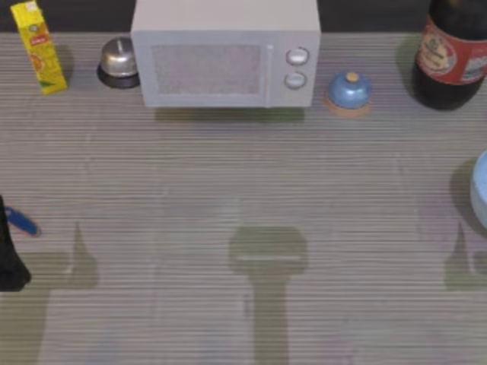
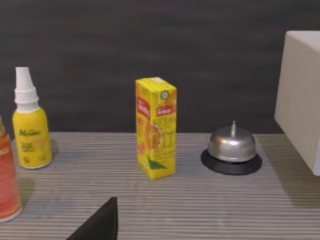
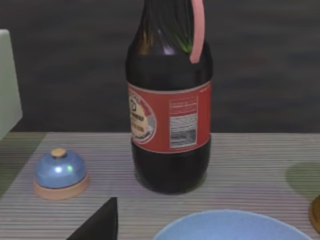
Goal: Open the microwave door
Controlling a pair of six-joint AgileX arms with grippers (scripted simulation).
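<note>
Top view: my left gripper (image 1: 11, 262) sits at the table's (image 1: 243, 198) left edge, only partly in shot. I cannot tell whether it is released or clenched, and it is touching nothing. The microwave (image 1: 225, 53) stands well away from it, far ahead and off to its right, at the back of the table. The microwave door (image 1: 205, 70) lies flush with the front, shut, with the two grey knobs (image 1: 297, 67) on the panel beside it. A silver bell (image 1: 119, 61) is just beside the microwave on the side nearer my left gripper, and a yellow juice carton (image 1: 39, 47) stands beyond that. On the microwave's other side there is a blue bell (image 1: 349, 93), then a dark bottle (image 1: 453, 53) and a blue bowl (image 1: 479, 194) at the right edge. My right arm is not visible here.

Left wrist view: only a dark wedge of the gripper (image 2: 100, 222) shows, so I cannot tell its state. Ahead of it are the juice carton (image 2: 156, 127) and the silver bell (image 2: 231, 147). The microwave's side wall (image 2: 300, 95) lies past the bell, and a yellow squeeze bottle (image 2: 31, 127) is off to the other side.

Right wrist view: again just a dark wedge of the right gripper (image 3: 100, 222), and I cannot tell its state. The bowl (image 3: 225, 227) is close in front of it, with the dark bottle (image 3: 170, 110) behind the bowl. The blue bell (image 3: 60, 172) is farther off, and past it a sliver of the microwave (image 3: 7, 85).
</note>
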